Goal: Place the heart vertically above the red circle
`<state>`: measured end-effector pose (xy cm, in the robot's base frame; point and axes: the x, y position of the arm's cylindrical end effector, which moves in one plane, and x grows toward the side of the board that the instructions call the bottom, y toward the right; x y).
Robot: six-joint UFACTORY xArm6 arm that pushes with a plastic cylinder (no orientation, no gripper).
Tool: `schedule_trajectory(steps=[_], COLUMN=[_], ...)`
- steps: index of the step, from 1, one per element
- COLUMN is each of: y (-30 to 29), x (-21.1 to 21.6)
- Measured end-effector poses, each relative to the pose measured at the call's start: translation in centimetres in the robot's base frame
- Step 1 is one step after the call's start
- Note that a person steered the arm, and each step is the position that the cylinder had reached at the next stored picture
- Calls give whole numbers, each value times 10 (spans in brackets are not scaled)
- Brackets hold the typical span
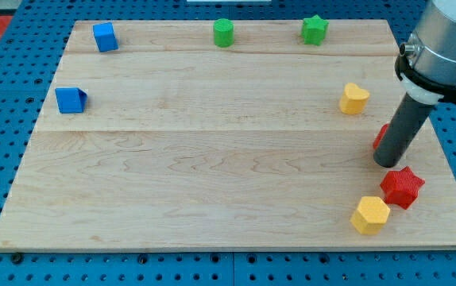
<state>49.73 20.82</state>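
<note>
A yellow heart block lies near the board's right edge. A red block, mostly hidden behind my rod, sits just below and right of the heart; its shape cannot be made out. My tip rests on the board right next to that red block, below and to the right of the heart.
A red star and a yellow hexagon lie at the lower right. A green cylinder and a green star sit along the top edge. Two blue blocks lie at the upper left.
</note>
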Motion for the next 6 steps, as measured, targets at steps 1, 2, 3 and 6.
schedule_trajectory(steps=[1, 2, 3, 6], y=[-1, -22, -57, -38], x=[-7, -18, -36, -128])
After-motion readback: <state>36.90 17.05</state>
